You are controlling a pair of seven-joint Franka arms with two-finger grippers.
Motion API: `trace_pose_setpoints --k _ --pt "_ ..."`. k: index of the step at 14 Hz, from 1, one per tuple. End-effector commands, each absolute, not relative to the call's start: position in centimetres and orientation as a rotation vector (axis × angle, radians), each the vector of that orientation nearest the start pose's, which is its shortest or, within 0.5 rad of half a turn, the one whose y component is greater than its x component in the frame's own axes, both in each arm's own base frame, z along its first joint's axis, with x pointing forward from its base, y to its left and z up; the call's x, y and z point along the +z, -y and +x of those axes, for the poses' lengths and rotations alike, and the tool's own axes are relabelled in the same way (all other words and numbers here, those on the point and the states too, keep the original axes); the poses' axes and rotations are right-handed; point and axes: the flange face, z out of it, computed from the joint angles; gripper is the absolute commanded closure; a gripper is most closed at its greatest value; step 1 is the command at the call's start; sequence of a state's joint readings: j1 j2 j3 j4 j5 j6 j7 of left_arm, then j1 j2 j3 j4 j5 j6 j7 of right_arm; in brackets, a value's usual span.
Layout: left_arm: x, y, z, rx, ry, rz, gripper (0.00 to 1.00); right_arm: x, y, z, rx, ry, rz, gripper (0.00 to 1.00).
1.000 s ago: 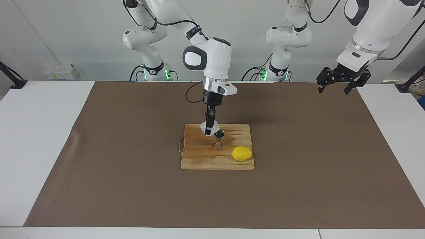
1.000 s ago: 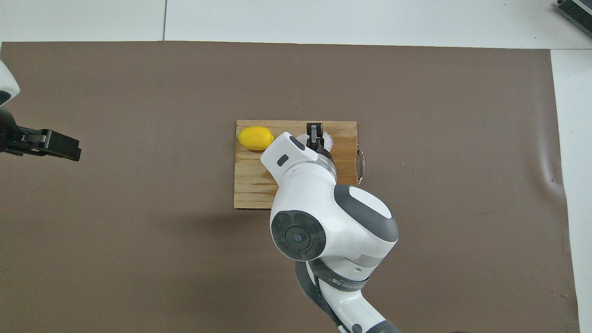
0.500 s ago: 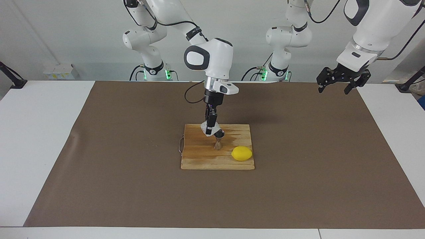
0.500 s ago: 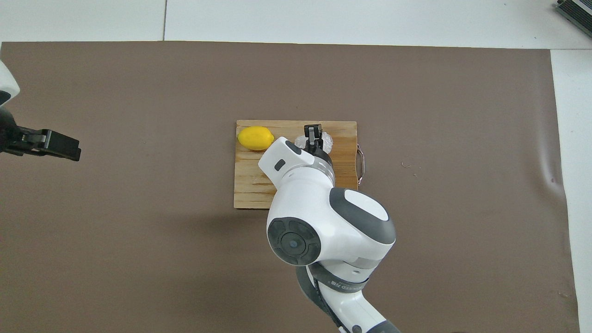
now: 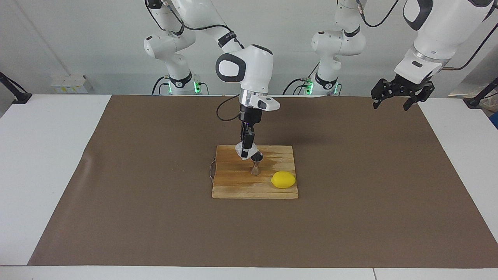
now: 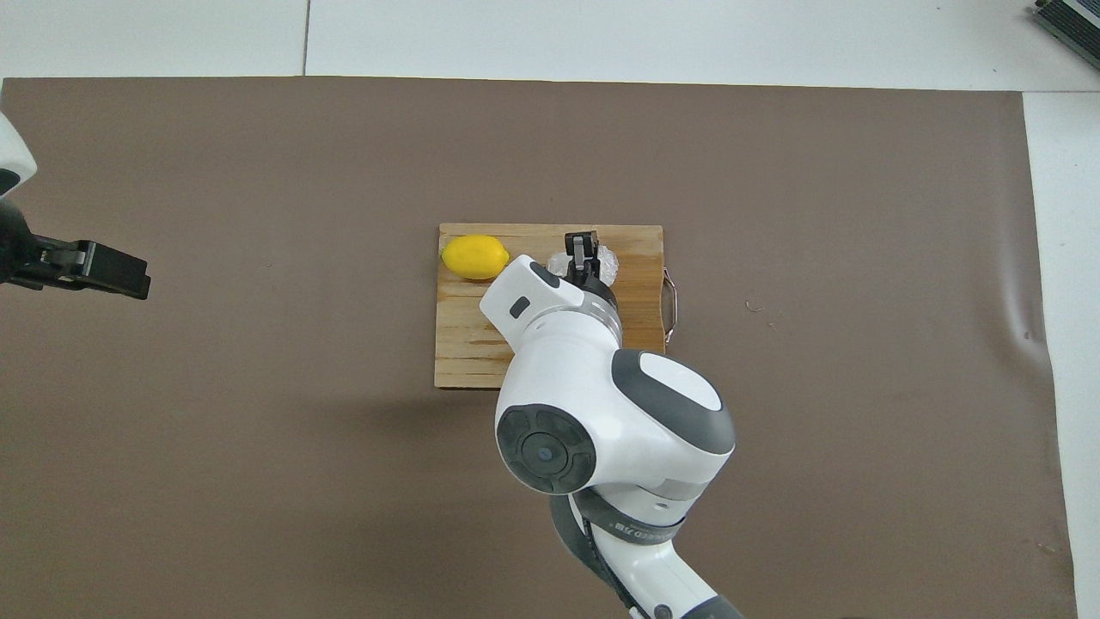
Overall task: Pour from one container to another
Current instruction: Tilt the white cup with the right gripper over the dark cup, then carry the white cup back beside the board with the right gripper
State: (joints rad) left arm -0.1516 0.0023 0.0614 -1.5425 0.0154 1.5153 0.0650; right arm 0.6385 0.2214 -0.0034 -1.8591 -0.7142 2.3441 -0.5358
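Going across the facing view from its left, we first meet the right gripper (image 5: 245, 154), its jaws shut on the translucent white cup (image 5: 246, 149), held over the wooden cutting board (image 5: 233, 182) at the middle of the table (image 5: 46, 155). Over the last second the arm has barely moved and the cup has kept its place over the steel jigger (image 5: 256, 165); since half a second ago we see almost no change. We judge the pour is under way or settling, though no stream is visible. The cup's axis is tilted, its mouth pointing down toward the jigger's top cone. The jigger stands upright, long axis vertical. A lemon (image 5: 283, 179) lies beside it. Last, the left gripper (image 5: 393, 100) waits, jaws wide and empty, over the left arm's end of the table.
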Motion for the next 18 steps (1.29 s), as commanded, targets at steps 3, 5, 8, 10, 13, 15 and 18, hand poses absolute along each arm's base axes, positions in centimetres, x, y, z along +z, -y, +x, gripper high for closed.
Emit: trace_pose_setpoints --k 3,5,8,10,13,15,18 --pt "63.3 4.5 53.9 0.039 -0.242 -3.127 0.0 43.3 -36.9 51.9 0.389 -1.849 1.742 1.0" --pt "63.3 4.5 54.0 0.039 -0.242 -3.127 0.0 43.2 -36.9 51.9 0.387 -1.848 1.75 1.0" --pt "63.2 4.5 54.0 0.041 -0.242 -3.127 0.0 43.2 -36.7 52.1 0.404 -1.811 1.817 1.0" --pt "63.2 4.5 54.0 0.041 -0.242 -3.127 0.0 43.3 -36.3 52.4 0.406 -1.797 1.846 1.0" --pt "63.2 4.5 54.0 0.041 -0.242 -3.127 0.0 43.6 -35.4 53.2 0.465 -1.778 2.026 1.0" --pt "63.2 4.5 54.0 0.041 -0.242 -3.126 0.0 43.6 -34.2 54.1 0.479 -1.767 2.133 1.0" --pt "63.3 4.5 53.9 0.039 -0.245 -3.127 0.0 45.4 -31.0 55.9 0.534 -1.75 2.359 1.0"
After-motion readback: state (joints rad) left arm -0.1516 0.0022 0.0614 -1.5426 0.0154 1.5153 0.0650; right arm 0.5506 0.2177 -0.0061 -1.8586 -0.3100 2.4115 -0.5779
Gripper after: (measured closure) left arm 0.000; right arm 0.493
